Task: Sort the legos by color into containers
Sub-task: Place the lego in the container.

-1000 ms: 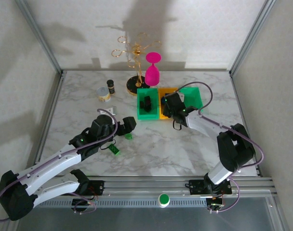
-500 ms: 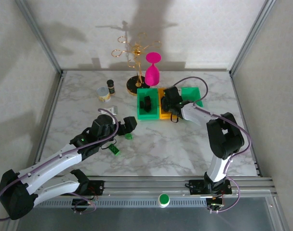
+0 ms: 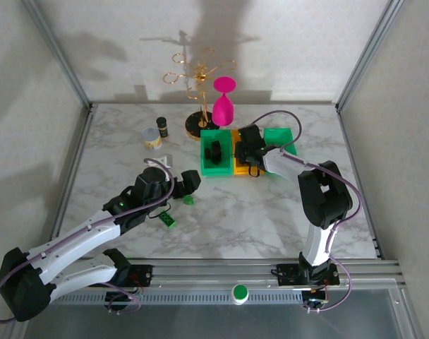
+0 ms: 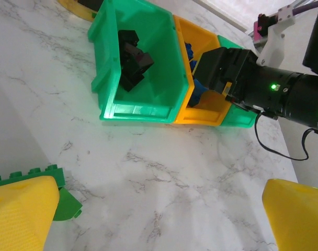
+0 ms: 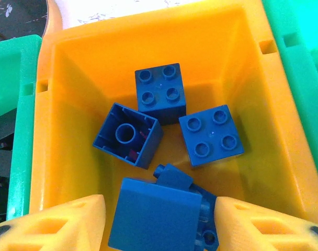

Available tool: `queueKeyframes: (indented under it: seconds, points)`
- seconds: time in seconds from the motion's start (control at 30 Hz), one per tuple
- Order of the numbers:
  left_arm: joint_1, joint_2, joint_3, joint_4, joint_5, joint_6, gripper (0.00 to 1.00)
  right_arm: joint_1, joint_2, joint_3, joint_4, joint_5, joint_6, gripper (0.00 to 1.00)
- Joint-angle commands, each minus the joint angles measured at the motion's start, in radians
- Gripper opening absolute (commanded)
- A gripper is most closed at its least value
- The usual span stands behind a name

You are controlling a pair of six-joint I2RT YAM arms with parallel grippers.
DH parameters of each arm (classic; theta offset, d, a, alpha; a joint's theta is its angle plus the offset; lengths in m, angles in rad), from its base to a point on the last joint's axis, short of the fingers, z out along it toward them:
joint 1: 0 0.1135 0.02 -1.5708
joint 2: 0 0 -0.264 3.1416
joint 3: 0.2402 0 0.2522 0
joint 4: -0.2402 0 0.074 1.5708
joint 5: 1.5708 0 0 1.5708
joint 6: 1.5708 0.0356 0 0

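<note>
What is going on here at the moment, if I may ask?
A color-sorting job is under way. The right gripper is partly open over a blue brick in the orange bin, where other blue bricks already lie. The left gripper hangs open above the table beside a loose green brick. Black bricks sit in one green bin.
</note>
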Motion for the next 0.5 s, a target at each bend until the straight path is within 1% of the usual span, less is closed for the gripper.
queueKeyframes:
  seconds: [0.0, 0.13, 0.23, 0.37, 0.47]
  points:
    - [-0.005, -0.008, 0.037, 0.003, -0.010, 0.024, 1.00, -0.004, -0.050, 0.025, -0.010, -0.006, -0.021, 0.59]
    - [-0.005, -0.021, 0.037, -0.006, -0.025, 0.024, 1.00, 0.001, -0.119, 0.012, -0.033, -0.027, -0.016, 0.63]
    - [-0.003, -0.045, 0.035, -0.024, -0.037, 0.022, 1.00, 0.024, -0.175, -0.020, -0.047, -0.047, -0.008, 0.65]
    - [-0.002, -0.087, 0.020, -0.065, -0.061, 0.012, 1.00, 0.095, -0.238, -0.073, -0.067, -0.060, -0.007, 0.67]
    - [0.001, -0.140, -0.002, -0.105, -0.083, -0.008, 1.00, 0.168, -0.292, -0.136, -0.068, -0.068, 0.011, 0.68]
